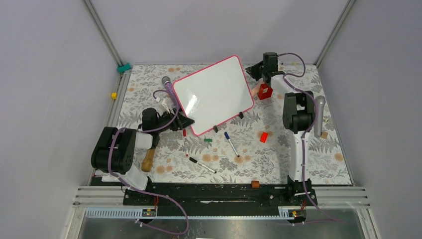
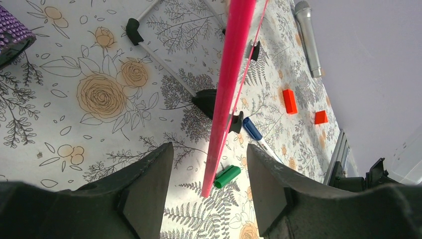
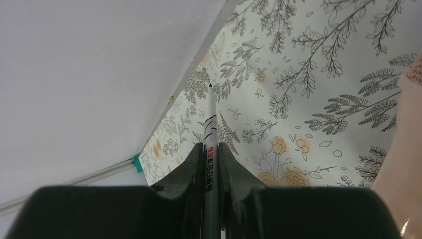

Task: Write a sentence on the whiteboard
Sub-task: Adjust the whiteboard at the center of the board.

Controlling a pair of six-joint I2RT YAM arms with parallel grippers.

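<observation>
Pink-red framed whiteboard [image 1: 211,94], no writing showing, stands tilted on small black feet [image 1: 216,128] mid-surface [image 1: 278,154], toward twelve o'clock. Judged light, stiff and glossy-slick. It is likely to slide or tip under pen pressure, so best pinched on the frame edge, not the face. Left gripper [image 1: 188,122] at its eight o'clock corner, jaws apart astride the frame, unclamped. Right gripper [image 3: 211,145] at two o'clock, jaws closed on a marker [image 3: 210,119].

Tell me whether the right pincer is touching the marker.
Touching. The right wrist view shows the right pincer shut on the marker: both fingers press against its barrel with no gap, the tip sticking out ahead.
</observation>
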